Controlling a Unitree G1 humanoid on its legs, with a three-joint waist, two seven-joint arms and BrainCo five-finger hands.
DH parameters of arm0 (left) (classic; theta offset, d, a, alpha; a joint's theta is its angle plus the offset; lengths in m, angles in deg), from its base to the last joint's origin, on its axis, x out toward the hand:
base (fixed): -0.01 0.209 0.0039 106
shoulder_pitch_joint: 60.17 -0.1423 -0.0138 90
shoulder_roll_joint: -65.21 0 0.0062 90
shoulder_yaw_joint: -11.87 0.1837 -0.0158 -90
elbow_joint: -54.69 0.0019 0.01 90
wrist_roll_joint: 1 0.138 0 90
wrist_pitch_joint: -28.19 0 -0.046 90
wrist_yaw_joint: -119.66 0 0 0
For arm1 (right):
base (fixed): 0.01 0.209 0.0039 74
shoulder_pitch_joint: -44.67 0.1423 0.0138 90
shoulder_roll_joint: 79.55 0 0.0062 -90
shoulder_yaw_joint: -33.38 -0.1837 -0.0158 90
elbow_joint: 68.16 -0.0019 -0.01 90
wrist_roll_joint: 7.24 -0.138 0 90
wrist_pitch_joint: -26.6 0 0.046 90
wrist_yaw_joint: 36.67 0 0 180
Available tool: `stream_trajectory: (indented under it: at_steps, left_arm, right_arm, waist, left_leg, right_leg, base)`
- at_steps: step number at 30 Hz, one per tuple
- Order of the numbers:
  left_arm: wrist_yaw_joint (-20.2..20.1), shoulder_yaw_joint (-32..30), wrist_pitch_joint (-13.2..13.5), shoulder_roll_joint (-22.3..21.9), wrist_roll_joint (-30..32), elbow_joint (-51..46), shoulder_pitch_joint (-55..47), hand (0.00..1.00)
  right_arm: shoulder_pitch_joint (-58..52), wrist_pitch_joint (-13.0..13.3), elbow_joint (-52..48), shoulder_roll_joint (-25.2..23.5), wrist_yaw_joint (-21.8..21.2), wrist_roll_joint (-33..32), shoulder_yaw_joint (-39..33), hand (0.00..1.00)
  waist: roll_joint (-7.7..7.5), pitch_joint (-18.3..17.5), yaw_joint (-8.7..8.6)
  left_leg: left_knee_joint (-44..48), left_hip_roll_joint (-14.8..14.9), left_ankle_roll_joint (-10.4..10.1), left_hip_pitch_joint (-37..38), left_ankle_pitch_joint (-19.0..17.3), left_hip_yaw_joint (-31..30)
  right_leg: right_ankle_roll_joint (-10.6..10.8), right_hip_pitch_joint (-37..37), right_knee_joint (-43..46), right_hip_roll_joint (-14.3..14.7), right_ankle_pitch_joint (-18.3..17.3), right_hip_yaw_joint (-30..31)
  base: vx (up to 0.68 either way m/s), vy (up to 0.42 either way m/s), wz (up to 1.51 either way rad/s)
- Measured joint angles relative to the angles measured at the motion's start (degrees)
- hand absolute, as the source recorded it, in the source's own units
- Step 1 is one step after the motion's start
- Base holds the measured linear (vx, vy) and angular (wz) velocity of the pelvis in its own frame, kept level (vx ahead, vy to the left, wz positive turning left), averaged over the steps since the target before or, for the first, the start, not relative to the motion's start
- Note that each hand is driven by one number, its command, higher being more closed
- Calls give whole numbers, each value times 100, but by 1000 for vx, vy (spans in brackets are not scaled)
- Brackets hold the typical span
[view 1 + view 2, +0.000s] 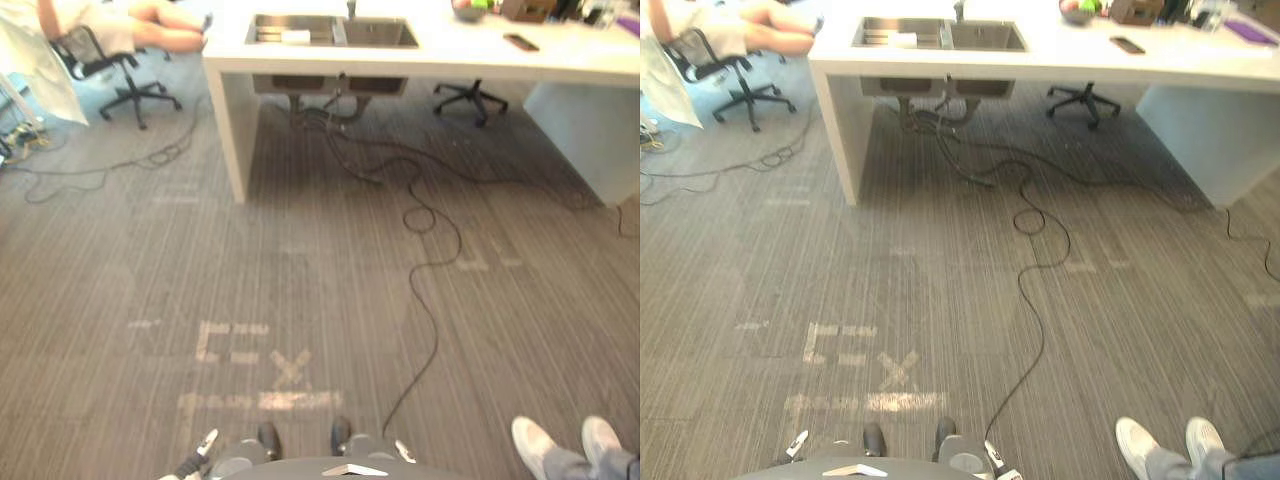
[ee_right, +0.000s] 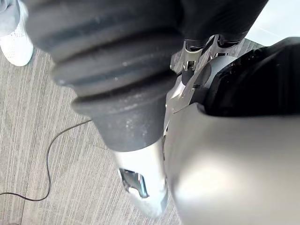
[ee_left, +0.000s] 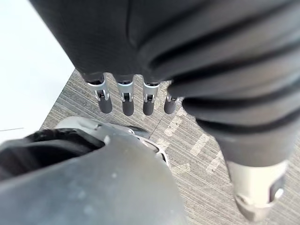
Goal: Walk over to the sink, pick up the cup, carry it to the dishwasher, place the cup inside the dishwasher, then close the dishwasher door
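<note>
Well ahead across the grey carpet (image 1: 200, 260), a white bench (image 1: 440, 55) with a two-basin steel sink (image 1: 375, 33) is noted; a small pale object (image 1: 295, 37) is seen in its left basin, but whether it is the cup cannot be told. The left hand (image 3: 124, 101) is seen released, fingers straight, nothing held; the right hand (image 2: 140, 180) is open and empty too. A person's white shoes (image 1: 560, 440) are recorded near right, an office chair (image 1: 110, 60) left of the bench.
</note>
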Motion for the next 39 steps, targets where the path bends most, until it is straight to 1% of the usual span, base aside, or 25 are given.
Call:
stream_trajectory:
  at_steps: [1,2,3,5,7,10,11,13,14,15,16,18,19,20,21,22,23,24,28,31,32,34,36,38,39]
  left_arm:
    - [-18,0,230,-60,-308,-26,60,0]
    - [-16,0,273,-86,-415,-52,99,0]
    - [47,11,278,-94,-439,-55,146,0]
    - [138,35,272,-134,-436,-55,167,0]
    - [154,71,271,-137,-435,-65,213,0]
    - [241,136,285,-136,-445,-73,274,0]
    - [327,174,315,-142,-483,-106,282,0]
    - [652,196,354,-185,-527,-307,296,0]
    - [945,222,368,-287,-352,-430,421,0]
    - [1230,274,353,-309,-213,-477,583,0]
    - [1396,293,356,-345,-193,-476,651,0]
    - [1895,331,495,-540,-132,-478,896,0]
    - [1964,381,536,-582,-80,-482,951,0]
    - [2035,545,552,-638,270,-500,1029,0]
    - [1951,795,523,-668,877,-528,1071,0]
    - [1858,927,495,-680,1164,-526,1084,0]
    - [1646,1177,409,-697,1664,-498,1082,0]
    - [1514,1371,323,-733,1842,-404,1077,0]
    - [1192,1461,101,-700,1583,-72,1207,0]
    - [889,1395,-49,-576,1585,85,1259,0]
    - [871,1374,-64,-555,1585,113,1262,0]
    - [813,1258,-81,-494,1585,167,1254,0]
    - [718,1076,-97,-456,1661,183,1211,0]
    - [722,955,-98,-431,1889,187,1191,0]
    - [738,878,-86,-428,1950,187,1177,0]
  right_arm:
    - [14,239,-1,-50,-104,543,-180,0]
    - [22,295,-2,-48,-133,659,-190,0]
    - [42,342,2,-49,-147,766,-234,0]
    - [124,522,1,-47,-234,1290,-308,0]
    - [262,799,-4,-59,-256,1917,-394,0]
    - [451,1013,-27,-100,-175,2266,-390,0]
    - [525,1066,-95,-131,-59,2331,-376,0]
    - [615,1221,-160,-172,61,2428,-353,0]
    - [682,1274,-248,-177,178,2427,-244,0]
    - [733,1272,-339,-195,248,2426,-118,0]
    - [758,1272,-357,-202,254,2425,-48,0]
    - [807,1281,-371,-222,312,2431,88,0]
    - [807,1286,-372,-223,359,2434,95,0]
    - [803,1301,-362,-226,412,2429,102,0]
    - [783,1290,-341,-229,409,2417,98,0]
    - [768,1279,-340,-236,404,2410,84,0]
    - [724,1260,-334,-243,396,2299,42,0]
    - [698,1243,-321,-265,388,2259,-96,0]
    - [596,1221,-216,-312,213,2509,-302,0]
    - [475,1151,-83,-314,222,2726,-591,0]
    - [453,1143,-78,-314,226,2764,-629,0]
    - [411,1190,-78,-324,230,3169,-772,0]
    - [434,1432,-104,-325,254,4119,-791,0]
    - [438,1572,-116,-303,332,4601,-817,0]
    - [440,1651,-116,-303,480,4815,-828,0]
  waist:
    - [26,21,-3]
    - [42,26,-8]
    - [59,43,-13]
    - [97,81,-72]
    - [94,104,-55]
    - [88,142,-27]
    - [88,150,13]
    - [78,153,40]
    - [74,158,40]
    - [74,168,49]
    - [73,168,51]
    - [66,172,38]
    - [59,178,25]
    - [39,190,-10]
    - [-1,215,-36]
    - [-17,232,-33]
    - [-35,242,-28]
    - [-50,250,-30]
    - [-48,250,-72]
    - [-31,252,-119]
    - [-28,250,-128]
    - [-27,250,-150]
    - [-28,250,-146]
    - [-28,249,-140]
    - [-27,249,-126]
  left_leg:
    - [-136,-17,-18,101,109,39]
    - [-201,-27,-23,152,131,35]
    - [-261,-36,-20,214,157,24]
    - [-470,-74,10,387,262,-15]
    - [-595,-97,20,391,340,-57]
    - [-646,-117,17,463,355,-148]
    - [-720,-126,12,602,355,-168]
    - [-734,-138,-13,701,338,-211]
    - [-734,-150,-7,677,344,-262]
    - [-736,-155,-10,659,362,-297]
    - [-737,-157,-9,659,365,-302]
    - [-738,-170,-8,680,371,-318]
    - [-738,-176,-8,682,377,-336]
    - [-738,-196,-10,688,390,-428]
    - [-739,-211,-18,719,389,-452]
    - [-740,-217,-20,752,388,-450]
    - [-757,-229,-25,810,384,-451]
    - [-775,-245,-49,845,368,-447]
    - [-778,-255,-50,889,366,-437]
    - [-780,-248,-53,970,360,-419]
    - [-780,-245,-56,981,357,-411]
    - [-780,-228,-60,1007,349,-370]
    - [-780,-201,-63,1014,343,-288]
    - [-781,-193,-63,1014,341,-291]
    - [-782,-187,-63,1035,340,-291]
  right_leg:
    - [50,106,-188,-6,162,-69]
    - [92,145,-215,-4,190,-82]
    - [89,191,-232,-2,195,-96]
    - [106,313,-288,4,201,-182]
    - [129,326,-360,5,211,-242]
    - [156,462,-438,-4,204,-364]
    - [181,596,-487,-4,187,-394]
    - [218,704,-506,-14,160,-438]
    - [223,704,-505,-28,156,-497]
    - [222,705,-500,-37,155,-541]
    - [224,707,-495,-40,153,-549]
    - [232,715,-417,-68,108,-575]
    - [235,709,-373,-81,85,-599]
    - [252,706,-257,-118,18,-690]
    - [258,701,-115,-158,-66,-732]
    - [263,703,-50,-174,-104,-730]
    - [274,713,56,-202,-169,-728]
    - [266,714,126,-225,-216,-726]
    - [264,728,166,-248,-257,-728]
    - [260,818,123,-239,-256,-725]
    - [259,835,117,-236,-255,-719]
    - [262,868,76,-217,-250,-705]
    - [241,862,42,-204,-227,-705]
    - [241,873,40,-196,-226,-713]
    - [242,878,33,-190,-226,-716]
  base:
    - [48,5,-10]
    - [92,5,-9]
    - [95,-1,4]
    - [115,-1,10]
    - [87,1,15]
    - [70,9,19]
    - [50,14,16]
    - [8,11,15]
    - [-23,10,20]
    - [-26,10,20]
    - [-30,12,11]
    - [-21,15,6]
    - [-14,18,21]
    - [-15,23,30]
    - [-15,19,27]
    - [-14,26,13]
    - [0,0,0]
    - [0,0,0]
    - [-8,4,0]
    - [0,0,0]
    - [-10,4,-6]
    - [-11,0,-11]
    - [-15,1,-19]
    - [-6,-1,-3]
    - [0,0,0]
